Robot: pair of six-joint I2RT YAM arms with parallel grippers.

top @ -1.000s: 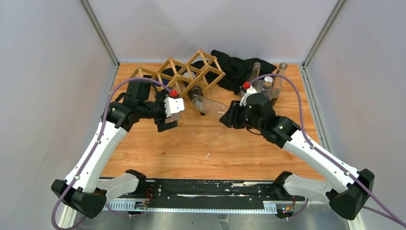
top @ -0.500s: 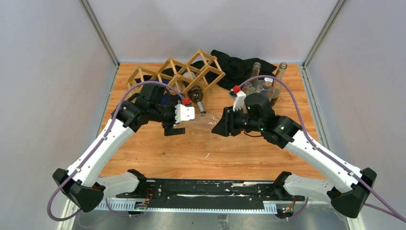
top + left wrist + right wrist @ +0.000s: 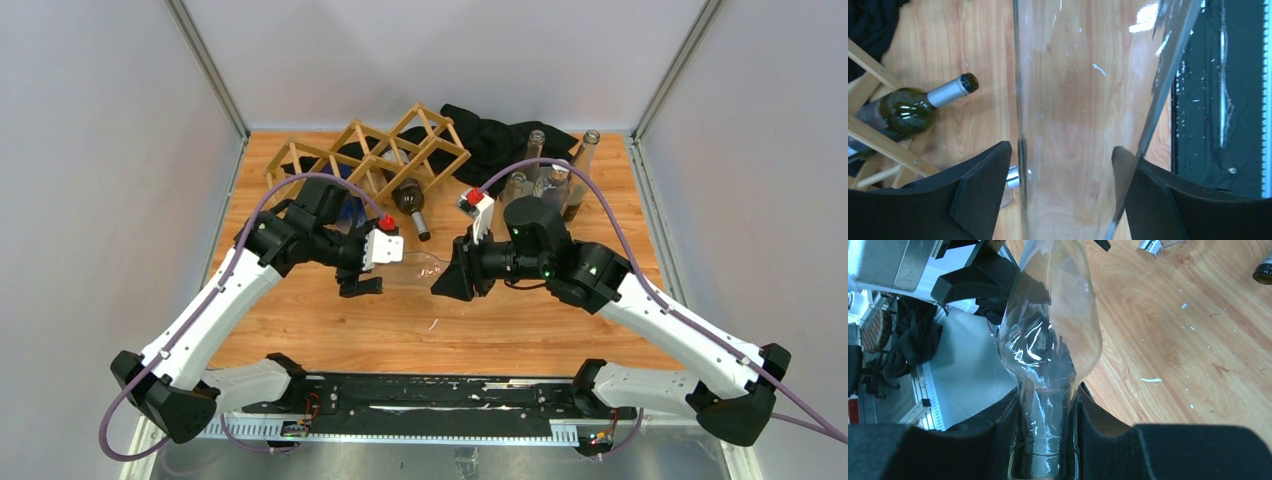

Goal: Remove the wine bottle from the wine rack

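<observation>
A clear glass wine bottle (image 3: 1050,340) hangs above the table between both arms. My right gripper (image 3: 1048,410) is shut on its neck. My left gripper (image 3: 1062,150) straddles the bottle's wide body (image 3: 1083,125); one finger touches the glass and a slim gap shows at the other. From above, the left gripper (image 3: 375,268) and right gripper (image 3: 452,275) face each other in front of the wine rack (image 3: 370,150). A dark green bottle (image 3: 408,200) with a silver-wrapped neck still lies in a rack cell (image 3: 878,142), neck pointing out.
A black cloth (image 3: 495,140) lies behind the rack. Several empty glass bottles (image 3: 555,170) stand at the back right. A small silver cap (image 3: 1150,246) lies on the wood. Grey walls close three sides; a black rail (image 3: 430,395) runs along the near edge.
The right gripper has carried the clear bottle away from the rack, toward the left and the near edge. The left arm has swung in around the bottle's body and its jaws have narrowed.
</observation>
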